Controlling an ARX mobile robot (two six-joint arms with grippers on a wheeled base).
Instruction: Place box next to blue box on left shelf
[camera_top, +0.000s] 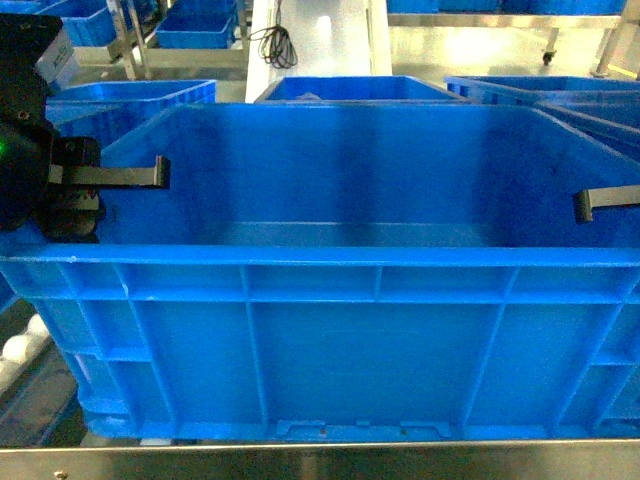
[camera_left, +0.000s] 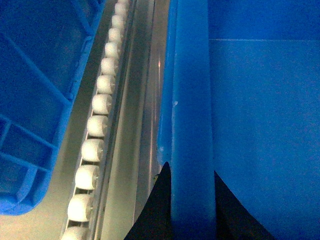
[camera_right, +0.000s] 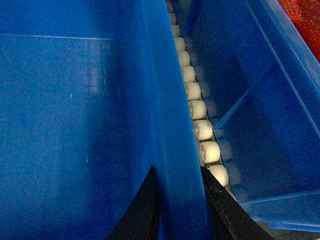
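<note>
Box (camera_top: 350, 330) — rigid, bulky, empty, likely light; gripped at opposite rims, left gripper (camera_left: 192, 200) and right gripper (camera_right: 180, 200), jaws clamped astride each wall, over left shelf (camera_left: 95, 130) rollers.

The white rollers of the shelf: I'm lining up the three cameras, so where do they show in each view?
Head: white rollers peek out at far lower left, beside the box.
Left wrist: a track runs bottom to top, left of the gripped box wall, left gripper astride it.
Right wrist: a track lies right of the wall held by the right gripper.
Shared landmark: the box rim.
</note>
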